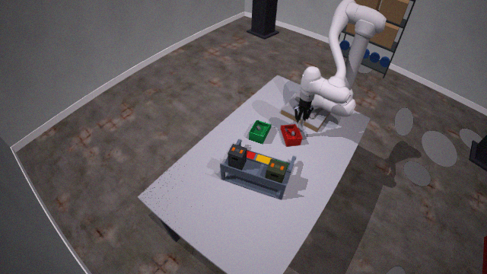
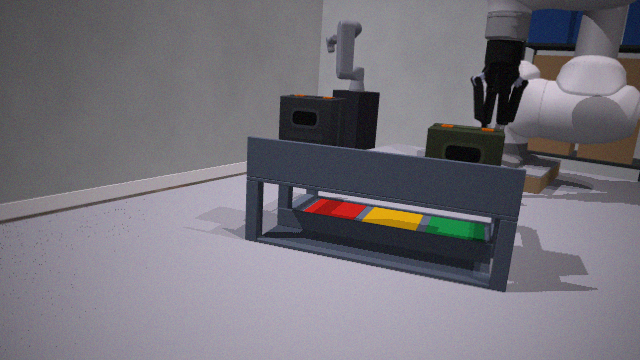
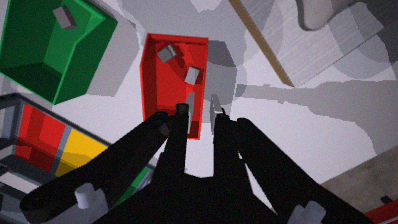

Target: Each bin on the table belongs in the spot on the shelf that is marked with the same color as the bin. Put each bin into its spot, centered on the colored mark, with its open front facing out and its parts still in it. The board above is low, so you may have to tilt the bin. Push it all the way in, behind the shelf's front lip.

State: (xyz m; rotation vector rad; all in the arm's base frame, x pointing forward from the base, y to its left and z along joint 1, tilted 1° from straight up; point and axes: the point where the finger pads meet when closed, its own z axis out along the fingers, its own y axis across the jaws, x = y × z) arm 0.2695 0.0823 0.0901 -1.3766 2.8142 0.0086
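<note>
Red bin (image 3: 172, 85) sits under our gripper (image 3: 199, 111), so we lower the narrow, empty jaws squarely astride its near wall before squeezing.

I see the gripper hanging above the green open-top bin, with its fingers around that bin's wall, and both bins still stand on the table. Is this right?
Not quite. The gripper hangs above the red open-top bin, not the green open-top bin; the wrist view shows its narrowly set fingers on either side of the red bin's wall, not yet holding it. Both bins do stand on the white table.
</note>
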